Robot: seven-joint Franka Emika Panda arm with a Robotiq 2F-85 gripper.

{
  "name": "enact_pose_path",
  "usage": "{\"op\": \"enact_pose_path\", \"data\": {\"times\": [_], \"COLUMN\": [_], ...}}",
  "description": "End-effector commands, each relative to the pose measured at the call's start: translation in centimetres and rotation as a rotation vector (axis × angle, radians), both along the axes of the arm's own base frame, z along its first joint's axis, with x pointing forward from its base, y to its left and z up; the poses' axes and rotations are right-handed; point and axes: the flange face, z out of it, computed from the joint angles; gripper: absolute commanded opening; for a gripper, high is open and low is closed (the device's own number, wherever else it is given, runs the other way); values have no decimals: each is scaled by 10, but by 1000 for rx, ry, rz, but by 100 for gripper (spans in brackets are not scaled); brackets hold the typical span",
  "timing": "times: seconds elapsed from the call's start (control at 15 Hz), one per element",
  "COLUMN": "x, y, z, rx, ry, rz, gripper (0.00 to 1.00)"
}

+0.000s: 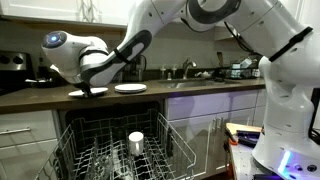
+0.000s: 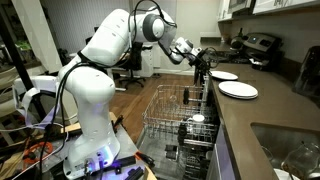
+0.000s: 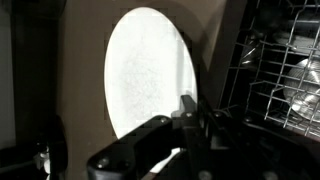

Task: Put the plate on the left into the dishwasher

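Note:
The plate (image 1: 78, 93), white and round, lies on the dark counter's left part. It is also the farther of two plates (image 2: 224, 75) in an exterior view, and it fills the wrist view as a bright oval (image 3: 150, 70). My gripper (image 3: 192, 108) sits at its lower right rim, jaws closed together on the edge. In both exterior views the gripper (image 1: 95, 89) (image 2: 204, 68) is down at counter height beside this plate. The dishwasher (image 1: 120, 150) stands open below the counter with its wire rack (image 2: 175, 115) pulled out.
A second white plate (image 1: 130, 88) (image 2: 238, 90) lies next to the first. A white cup (image 1: 136, 142) stands in the rack. A sink (image 2: 290, 150) is set in the counter, and clutter lines the back wall. White drawers (image 1: 25, 140) flank the dishwasher.

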Motion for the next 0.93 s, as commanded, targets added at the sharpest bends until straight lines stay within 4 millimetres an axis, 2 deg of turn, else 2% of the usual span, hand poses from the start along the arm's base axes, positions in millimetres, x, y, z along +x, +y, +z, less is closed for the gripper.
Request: {"op": "enact_pose_path", "data": {"times": [0.0,0.07,0.13,0.87], "x": [-4,-5,-6,-6], "y": [18,21,22,6], "z": [8,9,8,2], "rx": [-11,-8,-4,20], "ry": [-15,-15,-15,-40], "rz": [4,4,-1,-24], "gripper": [8,8,28,97]}}
